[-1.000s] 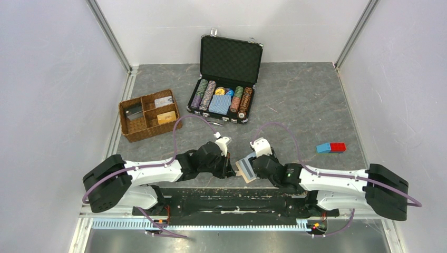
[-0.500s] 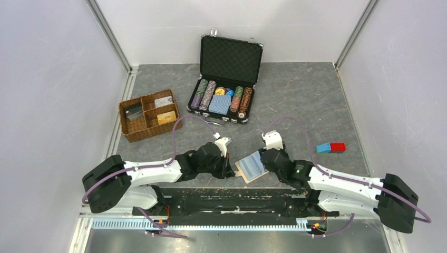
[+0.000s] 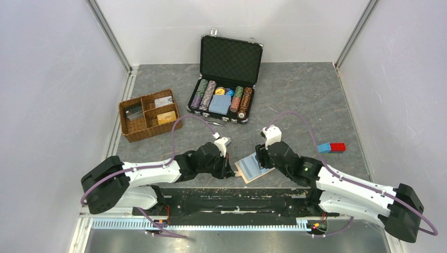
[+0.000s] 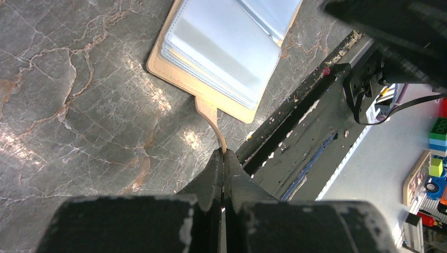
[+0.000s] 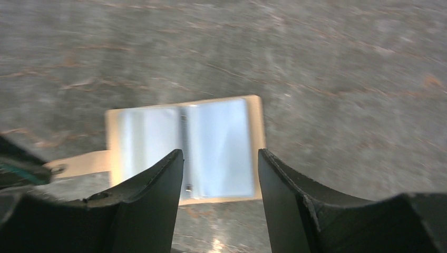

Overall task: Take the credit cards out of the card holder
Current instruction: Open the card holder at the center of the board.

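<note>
The tan card holder (image 3: 252, 169) lies open and flat on the grey table near the front edge, its pale blue-grey pockets facing up. My left gripper (image 3: 229, 169) is shut on its strap tab (image 4: 210, 113), low on the table to the holder's left. My right gripper (image 3: 262, 158) is open and empty, hovering over the holder's far right part. In the right wrist view the open holder (image 5: 221, 145) shows between the spread fingers (image 5: 153, 190). No credit card shows in the pockets. Three flat cards, among them a gold one (image 3: 166, 117), lie in the wicker tray.
A brown wicker divided tray (image 3: 138, 130) stands at the left. An open black case (image 3: 231, 57) with poker chips and a blue deck is at the back. Blue and red blocks (image 3: 331, 147) lie at the right. A black rail (image 3: 237, 196) runs along the near edge.
The right gripper has let go of the holder's cover and risen a little above it. The holder has gone from partly raised to lying open and flat. The left gripper kept hold of the strap.
</note>
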You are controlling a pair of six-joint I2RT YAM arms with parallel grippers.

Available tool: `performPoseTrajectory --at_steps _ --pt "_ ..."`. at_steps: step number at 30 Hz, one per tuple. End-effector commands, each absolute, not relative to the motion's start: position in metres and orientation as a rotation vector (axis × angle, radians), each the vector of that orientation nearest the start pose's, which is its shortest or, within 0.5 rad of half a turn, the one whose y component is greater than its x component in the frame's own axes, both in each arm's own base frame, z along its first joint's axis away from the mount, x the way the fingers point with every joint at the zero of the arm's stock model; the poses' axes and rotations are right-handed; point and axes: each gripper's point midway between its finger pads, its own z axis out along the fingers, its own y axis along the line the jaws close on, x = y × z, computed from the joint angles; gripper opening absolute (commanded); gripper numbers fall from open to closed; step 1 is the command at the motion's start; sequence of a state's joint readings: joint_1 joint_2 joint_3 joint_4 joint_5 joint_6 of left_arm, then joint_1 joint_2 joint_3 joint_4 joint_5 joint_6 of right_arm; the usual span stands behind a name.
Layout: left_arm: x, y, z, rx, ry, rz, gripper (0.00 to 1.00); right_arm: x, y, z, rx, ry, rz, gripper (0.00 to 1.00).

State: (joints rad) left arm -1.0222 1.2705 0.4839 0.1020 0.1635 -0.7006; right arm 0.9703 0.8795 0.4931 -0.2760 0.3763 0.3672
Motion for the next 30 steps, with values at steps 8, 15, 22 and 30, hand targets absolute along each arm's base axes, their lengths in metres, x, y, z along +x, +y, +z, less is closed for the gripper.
performPoseTrajectory --at_steps 8,15,22,30 --pt "0.128 -0.311 0.068 0.508 2.388 -1.045 0.02 0.181 0.227 0.066 -0.521 2.194 0.407 0.72" --pt "0.128 -0.311 0.068 0.512 2.388 -1.046 0.02 0.180 0.227 0.047 -0.568 2.230 0.263 0.77" --pt "0.128 -0.311 0.065 0.513 2.396 -1.037 0.02 0.177 0.230 0.042 -0.574 2.227 0.258 0.77" --pt "0.129 -0.312 0.066 0.512 2.394 -1.039 0.02 0.175 0.237 0.050 -0.558 2.211 0.309 0.77"
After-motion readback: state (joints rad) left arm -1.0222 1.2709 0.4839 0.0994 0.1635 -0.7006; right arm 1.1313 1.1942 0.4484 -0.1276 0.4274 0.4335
